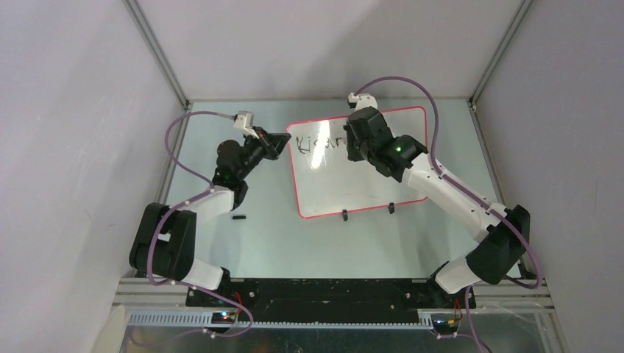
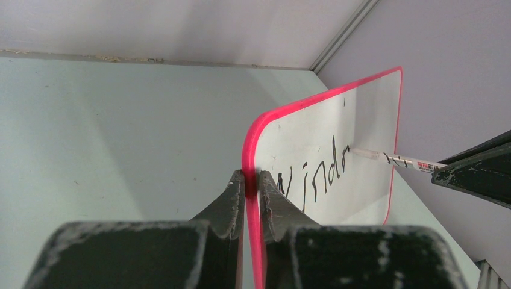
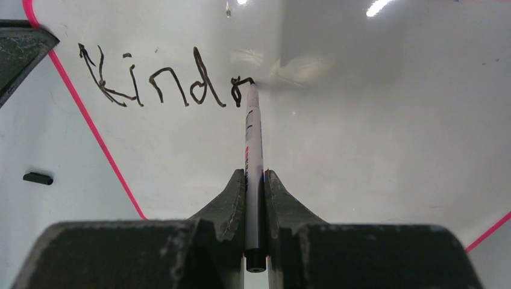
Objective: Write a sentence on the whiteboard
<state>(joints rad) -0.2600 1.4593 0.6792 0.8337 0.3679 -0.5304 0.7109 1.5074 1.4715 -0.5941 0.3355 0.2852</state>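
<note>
The whiteboard (image 1: 368,176) stands propped at the table's middle back, white with a pink rim (image 2: 248,144). My left gripper (image 2: 252,176) is shut on its left edge (image 1: 288,151). Black letters of the sentence (image 3: 156,84) read "Kind" plus a part-drawn letter; they also show on the board in the left wrist view (image 2: 316,177). My right gripper (image 3: 255,174) is shut on a white marker (image 3: 253,144), whose tip (image 3: 250,83) touches the board at the last stroke. In the top view the right gripper (image 1: 360,136) covers the end of the writing (image 1: 316,143).
A small black marker cap (image 1: 238,218) lies on the table left of the board, also seen in the right wrist view (image 3: 37,178). Two black clip feet (image 1: 344,215) hold the board's near edge. Enclosure walls and frame posts (image 1: 158,55) surround the table.
</note>
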